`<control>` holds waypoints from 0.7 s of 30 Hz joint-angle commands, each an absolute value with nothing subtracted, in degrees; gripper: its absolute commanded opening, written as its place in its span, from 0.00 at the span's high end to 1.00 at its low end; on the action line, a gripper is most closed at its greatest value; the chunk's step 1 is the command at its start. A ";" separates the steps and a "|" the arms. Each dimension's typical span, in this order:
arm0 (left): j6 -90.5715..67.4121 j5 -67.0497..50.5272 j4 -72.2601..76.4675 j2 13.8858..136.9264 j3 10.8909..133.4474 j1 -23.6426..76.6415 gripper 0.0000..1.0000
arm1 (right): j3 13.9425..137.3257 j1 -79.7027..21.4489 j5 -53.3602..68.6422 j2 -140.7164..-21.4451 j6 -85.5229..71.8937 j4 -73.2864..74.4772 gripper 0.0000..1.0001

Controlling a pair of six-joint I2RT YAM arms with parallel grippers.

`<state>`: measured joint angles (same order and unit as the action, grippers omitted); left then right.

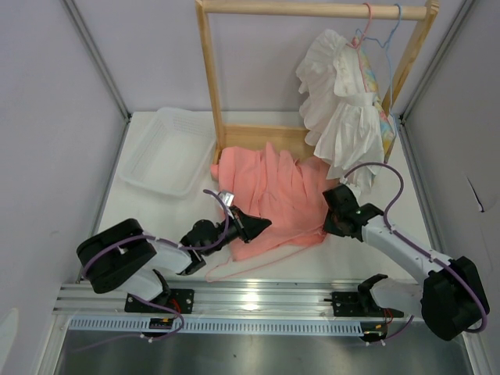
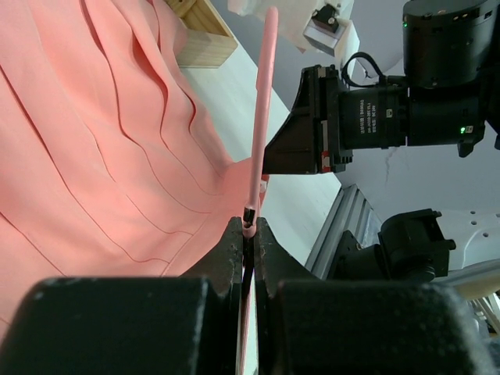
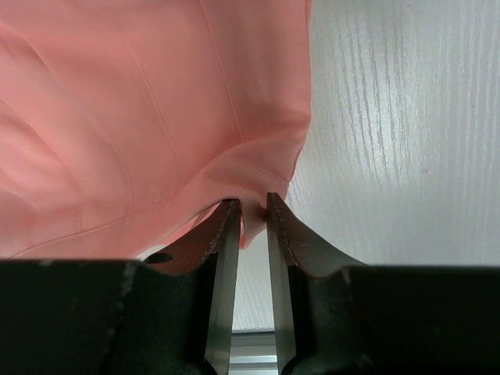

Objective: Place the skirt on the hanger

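The salmon-pink pleated skirt (image 1: 273,191) lies crumpled on the white table in front of the wooden rack. My left gripper (image 1: 262,225) is held up above the near-middle part of the skirt, shut on the thin pink hanger (image 2: 262,117). The hanger's rod rises from between the jaws (image 2: 248,225) beside the skirt's folds (image 2: 94,141). My right gripper (image 1: 326,226) is at the skirt's near-right corner. Its jaws (image 3: 253,205) are part open around a small fold of the skirt's hem (image 3: 156,101) just above the table. Much of the hanger is in plain view in front of the skirt.
A wooden clothes rack (image 1: 209,78) stands at the back, with a white ruffled garment (image 1: 340,109) and a pastel one on a blue hanger (image 1: 394,31) hanging at its right end. A white plastic bin (image 1: 168,152) sits at the back left. A metal rail (image 1: 258,297) runs along the near edge.
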<state>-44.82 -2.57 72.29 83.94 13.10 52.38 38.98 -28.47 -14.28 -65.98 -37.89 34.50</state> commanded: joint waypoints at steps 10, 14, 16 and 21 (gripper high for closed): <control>-42.45 -1.14 96.59 80.86 13.01 52.73 1.00 | 39.20 -32.26 -17.49 -68.73 -40.78 35.69 0.68; -43.50 -1.58 98.69 83.58 13.18 52.73 1.00 | 39.20 -32.17 -18.63 -70.31 -40.69 34.81 0.63; -43.51 -1.58 98.88 84.11 13.45 52.73 1.00 | 39.20 -31.73 -18.72 -70.49 -40.43 34.19 0.64; -42.72 -1.67 98.79 84.64 14.24 52.91 1.00 | 39.20 -30.24 -17.85 -69.09 -38.94 33.92 0.71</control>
